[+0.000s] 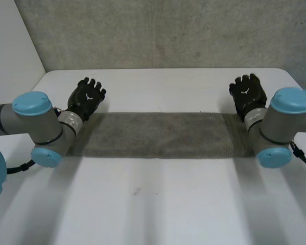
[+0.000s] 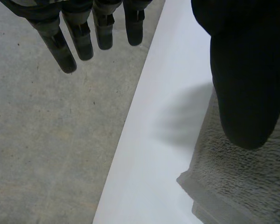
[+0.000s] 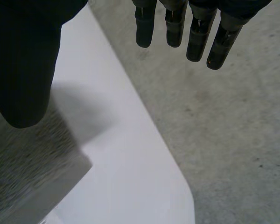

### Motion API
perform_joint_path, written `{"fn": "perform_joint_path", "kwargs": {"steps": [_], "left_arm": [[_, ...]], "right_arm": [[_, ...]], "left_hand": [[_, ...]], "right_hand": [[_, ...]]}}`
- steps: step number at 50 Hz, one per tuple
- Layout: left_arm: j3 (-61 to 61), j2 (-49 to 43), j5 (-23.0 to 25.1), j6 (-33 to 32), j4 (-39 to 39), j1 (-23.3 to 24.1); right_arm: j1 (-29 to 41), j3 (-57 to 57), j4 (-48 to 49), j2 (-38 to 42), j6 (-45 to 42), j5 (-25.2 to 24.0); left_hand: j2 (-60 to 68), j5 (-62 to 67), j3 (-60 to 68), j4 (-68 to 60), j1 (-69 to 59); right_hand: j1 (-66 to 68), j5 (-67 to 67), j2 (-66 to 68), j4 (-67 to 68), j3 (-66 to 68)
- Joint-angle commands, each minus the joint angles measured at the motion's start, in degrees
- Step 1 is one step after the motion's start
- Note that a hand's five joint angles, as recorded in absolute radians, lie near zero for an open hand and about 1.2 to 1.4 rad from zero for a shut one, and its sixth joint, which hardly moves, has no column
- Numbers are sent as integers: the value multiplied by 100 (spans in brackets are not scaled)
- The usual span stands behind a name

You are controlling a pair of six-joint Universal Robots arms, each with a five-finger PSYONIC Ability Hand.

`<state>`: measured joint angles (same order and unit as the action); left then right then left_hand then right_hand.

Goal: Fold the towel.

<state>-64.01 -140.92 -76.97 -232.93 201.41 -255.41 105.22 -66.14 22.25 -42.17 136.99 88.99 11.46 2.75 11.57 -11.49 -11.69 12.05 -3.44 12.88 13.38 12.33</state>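
Grey towel [image 1: 160, 134] flat on white table [image 1: 158, 204], a long strip between both arms.
Left hand [image 1: 86, 97] just past the towel's far left corner, right hand [image 1: 247, 92] past its far right corner; both have straight, relaxed fingers and hold nothing.

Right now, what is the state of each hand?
Left hand: open, holding nothing, near one end of the towel.
Right hand: open, holding nothing, near the other end.
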Motion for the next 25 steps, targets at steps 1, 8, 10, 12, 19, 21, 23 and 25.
{"fn": "perform_joint_path", "kwargs": {"steps": [1,8,10,12,19,21,23,25], "left_arm": [[-657,654,-46,37,-14,18],[-2052,1952,-20,282,-5,-105],[-2333,2224,-11,431,-5,-131],[-2608,2473,6,626,4,-167],[-3512,3281,41,1845,13,-193],[-3618,3325,41,2117,13,-193],[-3707,3352,41,2392,13,-193],[-3768,3369,41,2665,13,-219]], "right_arm": [[-72,-602,-36,-1100,663,-154],[-107,-1576,-360,-2338,1409,-435],[-168,-1727,-537,-2463,1489,-523],[-265,-1841,-775,-2542,1533,-602],[-555,-2105,-2266,-2806,1787,-901],[-634,-2113,-2521,-2797,1883,-910],[-705,-2122,-2699,-2788,1981,-954],[-862,-2192,-2822,-2718,2077,-1006]], "left_hand": [[-124,-254,-136,128,148],[-124,-254,-136,128,148],[-124,-254,-136,128,148],[-124,-254,-136,128,148],[-124,-254,-136,128,148],[-124,-254,-136,128,148],[-124,-254,-136,128,148],[-124,-254,-136,128,148]], "right_hand": [[-205,344,-288,-338,-233],[-205,344,-288,-338,-233],[-205,344,-288,-338,-233],[-205,344,-288,-338,-233],[-205,344,-288,-338,-233],[0,140,-83,-133,-28],[493,-354,410,360,465],[1080,-940,997,947,1052]]}}
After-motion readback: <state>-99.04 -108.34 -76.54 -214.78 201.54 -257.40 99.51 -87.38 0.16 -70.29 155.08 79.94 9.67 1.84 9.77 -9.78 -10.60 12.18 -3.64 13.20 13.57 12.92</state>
